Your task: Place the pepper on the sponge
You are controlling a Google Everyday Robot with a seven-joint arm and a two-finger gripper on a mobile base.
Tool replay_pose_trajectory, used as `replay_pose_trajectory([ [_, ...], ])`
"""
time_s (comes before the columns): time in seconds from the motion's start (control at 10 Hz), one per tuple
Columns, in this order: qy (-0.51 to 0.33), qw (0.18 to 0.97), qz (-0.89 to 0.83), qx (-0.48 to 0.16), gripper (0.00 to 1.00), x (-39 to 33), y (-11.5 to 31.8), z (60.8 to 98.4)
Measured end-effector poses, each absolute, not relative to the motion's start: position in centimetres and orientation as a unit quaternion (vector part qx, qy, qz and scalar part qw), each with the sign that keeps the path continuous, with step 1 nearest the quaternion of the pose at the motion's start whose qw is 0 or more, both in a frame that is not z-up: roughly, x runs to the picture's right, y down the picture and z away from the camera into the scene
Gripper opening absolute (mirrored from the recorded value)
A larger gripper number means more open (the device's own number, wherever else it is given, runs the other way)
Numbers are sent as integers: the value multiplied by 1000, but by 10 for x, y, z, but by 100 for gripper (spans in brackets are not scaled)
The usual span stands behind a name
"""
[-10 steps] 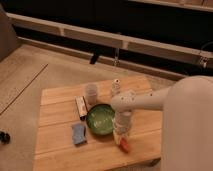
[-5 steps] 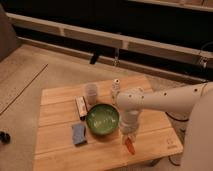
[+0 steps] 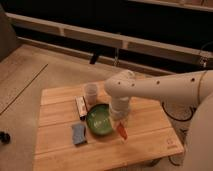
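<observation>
Just right of the green bowl (image 3: 100, 120), near the bench's (image 3: 150, 145) front edge: the pepper (image 3: 122, 132), tilted, one end up, directly under the end effector (image 3: 120, 120). End effector shut, raised well above the bench on the white arm (image 3: 160, 87), fingertips at the pepper's upper end. Cannot tell whether truly pinched there or only touched. Not on the sponge (image 3: 78, 134) in any case; sponge flat on the far side of the bowl, to its left, well apart from the pepper.

Likely trouble from here:
- Slipping. A tapered, smooth thing caught only by one end, if caught at all; liable to swing or drop out.
- Fouling the bowl. Straight across to the sponge means passing over the rim; carried too low, likely to clip it or fall inside.
- Rolling off. Small flat pad, round load; let go from any height or off-centre, probably onto the wood.
- Nudging the neighbours: red-and-white packet (image 3: 80, 107) just behind the sponge, clear cup (image 3: 91, 93) behind the bowl.

Bench of pale wooden planks, level, grain running lengthwise. Around it a bare tan floor (image 3: 20, 75); behind, a dark wall crossed by a pale rail (image 3: 100, 37). Dim, warm light.
</observation>
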State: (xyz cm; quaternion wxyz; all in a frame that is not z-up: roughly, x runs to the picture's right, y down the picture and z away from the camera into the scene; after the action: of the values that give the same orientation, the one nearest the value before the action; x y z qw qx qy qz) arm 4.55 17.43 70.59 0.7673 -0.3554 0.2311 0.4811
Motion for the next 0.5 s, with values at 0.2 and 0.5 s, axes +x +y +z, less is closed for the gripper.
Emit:
replay_pose_trajectory([
  [0.2, 186, 783, 447, -390, 0, -28, 173, 714],
  [0.5, 140, 783, 416, -441, 0, -99, 183, 723],
])
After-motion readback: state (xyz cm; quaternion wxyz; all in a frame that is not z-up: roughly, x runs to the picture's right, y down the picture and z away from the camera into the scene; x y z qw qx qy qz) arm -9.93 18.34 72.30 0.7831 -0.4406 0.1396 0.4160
